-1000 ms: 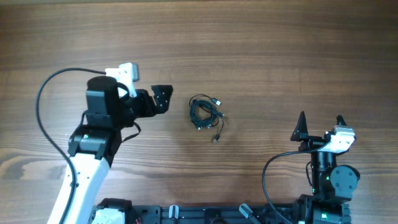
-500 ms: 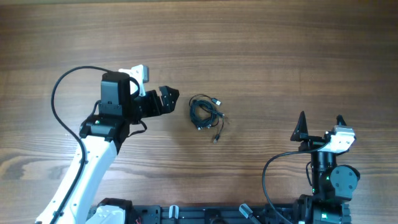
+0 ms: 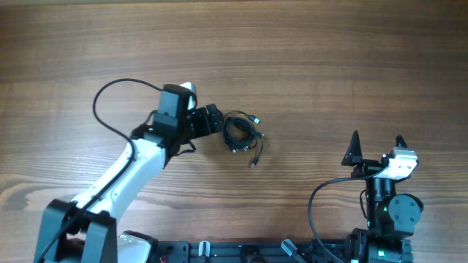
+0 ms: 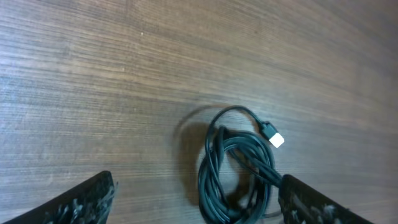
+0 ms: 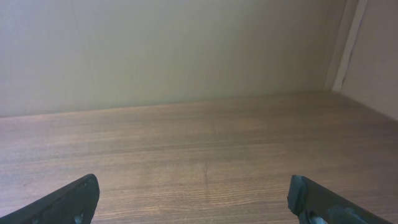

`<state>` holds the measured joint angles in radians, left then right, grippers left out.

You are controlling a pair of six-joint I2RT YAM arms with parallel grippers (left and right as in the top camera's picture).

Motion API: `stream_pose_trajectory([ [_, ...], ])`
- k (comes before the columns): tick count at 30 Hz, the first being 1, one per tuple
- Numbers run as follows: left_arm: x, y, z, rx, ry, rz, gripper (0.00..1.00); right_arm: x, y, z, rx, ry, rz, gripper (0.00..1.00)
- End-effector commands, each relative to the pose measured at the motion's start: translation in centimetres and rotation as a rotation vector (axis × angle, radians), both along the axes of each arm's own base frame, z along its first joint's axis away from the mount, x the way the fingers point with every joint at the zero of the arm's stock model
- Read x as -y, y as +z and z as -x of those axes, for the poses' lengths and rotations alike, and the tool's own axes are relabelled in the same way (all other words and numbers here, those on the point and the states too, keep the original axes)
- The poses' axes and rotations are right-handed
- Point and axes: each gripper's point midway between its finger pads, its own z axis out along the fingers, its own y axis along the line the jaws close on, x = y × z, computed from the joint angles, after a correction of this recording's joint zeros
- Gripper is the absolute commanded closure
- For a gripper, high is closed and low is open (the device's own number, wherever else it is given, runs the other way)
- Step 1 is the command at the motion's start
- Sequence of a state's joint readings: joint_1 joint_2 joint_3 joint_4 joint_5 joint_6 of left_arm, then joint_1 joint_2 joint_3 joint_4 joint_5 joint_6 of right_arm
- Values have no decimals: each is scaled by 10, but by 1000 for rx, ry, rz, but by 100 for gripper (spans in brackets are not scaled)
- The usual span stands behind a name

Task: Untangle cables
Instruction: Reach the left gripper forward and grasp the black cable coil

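- The left gripper has swept in from the left across the wooden surface and now sits just beside the cables, jaws wide.
- In the left wrist view the dark coil lies between its fingertips, ungripped, so a first grasp looks close.
- The right gripper stays parked at front right, spread wide and empty.
- Count: one tangled bundle, strand number unclear, with at least two plug ends showing, and two grippers.
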<state>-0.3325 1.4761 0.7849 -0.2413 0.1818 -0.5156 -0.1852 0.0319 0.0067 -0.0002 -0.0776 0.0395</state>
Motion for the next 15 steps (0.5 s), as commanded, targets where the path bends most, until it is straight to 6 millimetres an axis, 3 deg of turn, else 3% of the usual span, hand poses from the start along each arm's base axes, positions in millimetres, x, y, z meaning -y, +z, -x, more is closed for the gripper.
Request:
stream_pose_trajectory([
  [1, 13, -8, -12, 20, 51, -27, 19, 1, 0, 0, 1, -2, 13, 0],
  [4, 33, -9, -21, 72, 20, -6, 31, 1, 0, 0, 1, -2, 13, 0],
  [6, 33, -12, -26, 95, 32, -28, 39, 1, 0, 0, 1, -2, 13, 0],
  [10, 35, -40, -22, 46, 19, -66, 51, 1, 0, 0, 1, -2, 13, 0],
  [13, 42, -56, -17, 19, -6, -83, 55, 1, 0, 0, 1, -2, 13, 0],
  [15, 44, -55, -20, 31, -8, -78, 68, 1, 0, 0, 1, -2, 13, 0],
])
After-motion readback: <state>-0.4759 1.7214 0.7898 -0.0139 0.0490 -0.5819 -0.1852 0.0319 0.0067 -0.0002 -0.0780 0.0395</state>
